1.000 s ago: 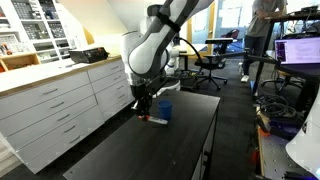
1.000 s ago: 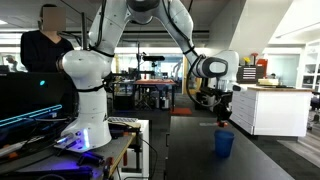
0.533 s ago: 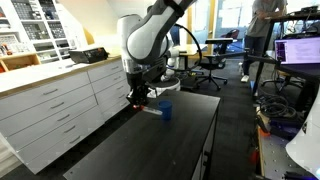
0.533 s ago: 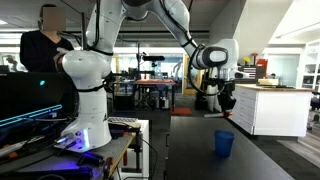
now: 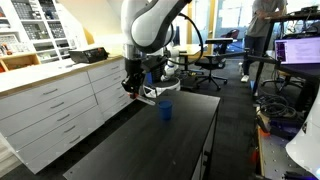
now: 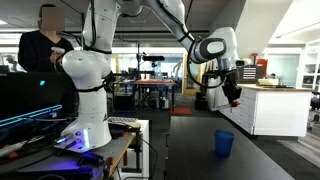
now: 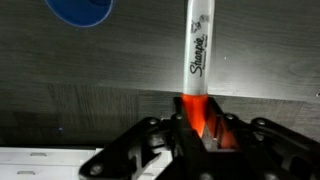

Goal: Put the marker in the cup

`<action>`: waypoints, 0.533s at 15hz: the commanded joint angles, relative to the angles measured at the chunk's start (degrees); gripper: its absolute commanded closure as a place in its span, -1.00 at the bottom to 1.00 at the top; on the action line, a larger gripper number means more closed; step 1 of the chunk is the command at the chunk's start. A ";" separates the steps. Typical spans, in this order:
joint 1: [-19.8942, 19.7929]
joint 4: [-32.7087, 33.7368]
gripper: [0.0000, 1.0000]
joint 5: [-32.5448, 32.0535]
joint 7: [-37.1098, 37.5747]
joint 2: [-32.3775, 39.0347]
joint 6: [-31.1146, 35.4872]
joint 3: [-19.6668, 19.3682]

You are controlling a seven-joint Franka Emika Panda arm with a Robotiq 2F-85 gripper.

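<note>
The white robot arm (image 5: 150,25) is the biggest thing in the scene; it bends over a long dark table (image 5: 195,135), and a row of white drawers (image 5: 50,110) stands beside this table. In both exterior views the gripper (image 5: 133,88) hangs in the air above the table top, well apart from the surface, and it points downwards. The cup (image 5: 165,111) is small and blue; it stands upright on the table, below the gripper and a little to one side, not touching it. In the wrist view the cup (image 7: 80,8) shows only partly, at the upper edge. The gripper (image 7: 197,120) is closed narrowly, and its two fingers press on the red-orange part of the marker (image 7: 197,55). The whitish part of the marker, with black letters on it, sticks out straight beyond the fingertips, over the grey table top and beside the cup.
</note>
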 commanded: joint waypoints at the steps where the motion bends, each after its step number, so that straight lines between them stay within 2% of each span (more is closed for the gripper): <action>1: -0.12 -5.24 0.88 -1.63 2.93 -3.65 5.75 -0.88; 8: 0.77 -10.39 0.88 -7.45 9.66 -6.88 14.13 -4.18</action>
